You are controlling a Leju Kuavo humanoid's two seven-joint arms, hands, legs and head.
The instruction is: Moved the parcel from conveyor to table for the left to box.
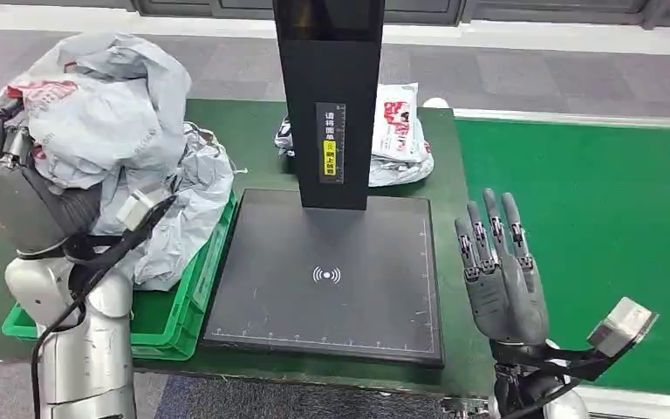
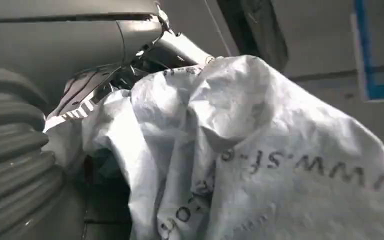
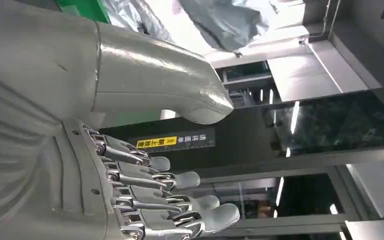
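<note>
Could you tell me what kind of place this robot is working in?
Probably a parcel sorting or logistics station: a green conveyor belt runs beside a black scanning platform, and grey courier bags fill a green crate.
</note>
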